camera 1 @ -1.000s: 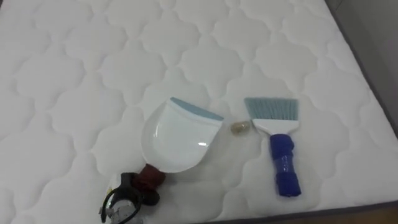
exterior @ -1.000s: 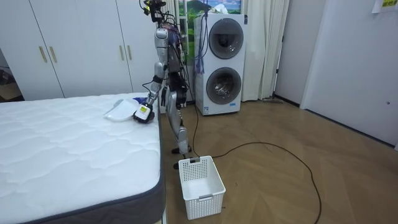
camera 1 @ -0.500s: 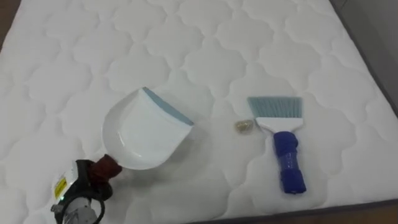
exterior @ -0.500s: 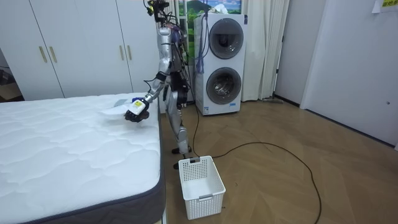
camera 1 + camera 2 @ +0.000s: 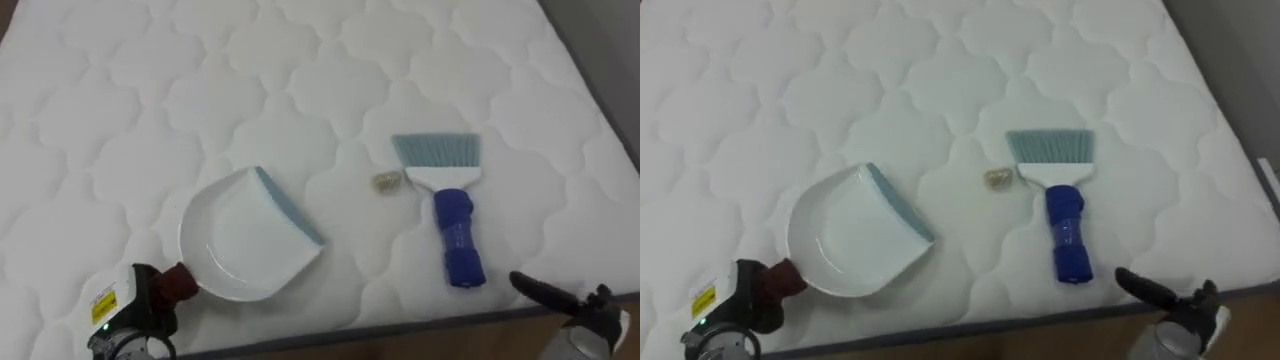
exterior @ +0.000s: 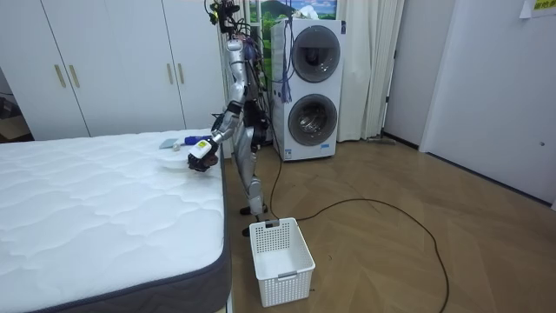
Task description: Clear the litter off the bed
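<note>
Two hands: left hand curled round the dustpan's dark red handle; right hand at the bed's near edge, fingers can't tell.
Dustpan: smooth white, rounded, blue-grey lip.
Brush: blue handle, pale fanned bristles.
Scrap: small, crumpled, just beside the bristles.
Bed: quilted white, far side open.

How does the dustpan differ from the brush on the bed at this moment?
The dustpan is broad, rounded and white with a pale blue lip; the brush is narrow, with a blue handle and grey-blue bristles. The dustpan is held by its red handle in the left hand; the brush lies free on the mattress. Both are by the mattress's near edge, either side of a small scrap.
</note>
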Robot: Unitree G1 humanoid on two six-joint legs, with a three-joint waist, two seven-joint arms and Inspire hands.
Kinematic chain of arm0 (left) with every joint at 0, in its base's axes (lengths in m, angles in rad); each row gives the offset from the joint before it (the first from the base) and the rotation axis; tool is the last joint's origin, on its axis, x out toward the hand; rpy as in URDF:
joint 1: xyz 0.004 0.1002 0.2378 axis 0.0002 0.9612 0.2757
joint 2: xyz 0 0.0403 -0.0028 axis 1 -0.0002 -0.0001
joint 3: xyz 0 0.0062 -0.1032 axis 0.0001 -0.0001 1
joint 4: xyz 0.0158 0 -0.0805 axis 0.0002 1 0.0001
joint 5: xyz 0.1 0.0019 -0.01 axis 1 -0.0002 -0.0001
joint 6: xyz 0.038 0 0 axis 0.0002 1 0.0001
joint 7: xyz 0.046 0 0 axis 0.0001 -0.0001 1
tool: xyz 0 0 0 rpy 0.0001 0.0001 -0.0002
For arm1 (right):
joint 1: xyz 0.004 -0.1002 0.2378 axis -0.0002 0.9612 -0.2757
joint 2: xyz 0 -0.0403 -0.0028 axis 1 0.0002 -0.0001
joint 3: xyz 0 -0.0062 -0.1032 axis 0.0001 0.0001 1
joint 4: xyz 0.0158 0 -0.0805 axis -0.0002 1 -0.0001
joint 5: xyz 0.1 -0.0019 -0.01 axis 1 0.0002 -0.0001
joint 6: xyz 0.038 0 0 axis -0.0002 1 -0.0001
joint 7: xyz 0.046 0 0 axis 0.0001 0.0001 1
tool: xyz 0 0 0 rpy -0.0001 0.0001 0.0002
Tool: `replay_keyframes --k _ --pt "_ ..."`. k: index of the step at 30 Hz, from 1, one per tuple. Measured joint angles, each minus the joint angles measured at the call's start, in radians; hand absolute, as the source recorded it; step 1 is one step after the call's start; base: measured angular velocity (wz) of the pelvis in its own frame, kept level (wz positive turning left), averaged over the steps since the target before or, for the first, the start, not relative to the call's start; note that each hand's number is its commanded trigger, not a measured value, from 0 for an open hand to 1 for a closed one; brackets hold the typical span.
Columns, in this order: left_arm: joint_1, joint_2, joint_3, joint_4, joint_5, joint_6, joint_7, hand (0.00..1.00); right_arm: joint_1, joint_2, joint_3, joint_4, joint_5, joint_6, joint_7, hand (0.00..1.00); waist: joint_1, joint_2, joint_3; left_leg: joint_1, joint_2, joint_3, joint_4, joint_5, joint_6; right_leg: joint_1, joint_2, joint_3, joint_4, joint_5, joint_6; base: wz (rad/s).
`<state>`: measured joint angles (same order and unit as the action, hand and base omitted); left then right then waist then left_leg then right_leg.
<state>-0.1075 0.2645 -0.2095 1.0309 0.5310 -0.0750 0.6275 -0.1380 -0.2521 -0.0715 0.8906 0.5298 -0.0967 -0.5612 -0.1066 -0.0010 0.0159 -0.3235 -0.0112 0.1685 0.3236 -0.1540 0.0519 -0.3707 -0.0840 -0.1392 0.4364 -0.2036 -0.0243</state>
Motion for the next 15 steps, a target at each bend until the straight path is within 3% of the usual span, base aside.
replay_keyframes --k 4,11,15 --pt "-0.031 0.0 -0.028 -0.002 -0.007 0.001 -0.01 1.0 -0.003 -0.004 0.0 -0.096 -0.127 -0.02 -0.104 0.0 -0.003 -0.013 0.0078 -0.039 0.0 0.0 0.023 0.0 0.0 -0.041 -0.005 0.0 0.031 -0.005 -0.003 0.0" --pt "-0.057 0.0 -0.047 0.004 0.02 0.004 -0.064 1.0 -0.063 -0.03 -0.002 -0.169 -0.418 -0.068 -0.246 0.0 -0.001 -0.012 0.011 -0.076 0.005 0.021 0.051 -0.011 0.003 -0.083 -0.004 0.02 0.051 -0.01 -0.003 -0.05" --pt "-0.072 0.0 -0.047 0.005 0.01 0.005 -0.097 1.0 -0.098 -0.03 0.016 -0.187 -0.469 -0.083 -0.278 0.0 0.014 -0.007 0.0141 -0.076 0.015 0.029 0.058 -0.017 0.002 -0.082 0.0 0.016 0.048 -0.006 -0.007 -0.04"
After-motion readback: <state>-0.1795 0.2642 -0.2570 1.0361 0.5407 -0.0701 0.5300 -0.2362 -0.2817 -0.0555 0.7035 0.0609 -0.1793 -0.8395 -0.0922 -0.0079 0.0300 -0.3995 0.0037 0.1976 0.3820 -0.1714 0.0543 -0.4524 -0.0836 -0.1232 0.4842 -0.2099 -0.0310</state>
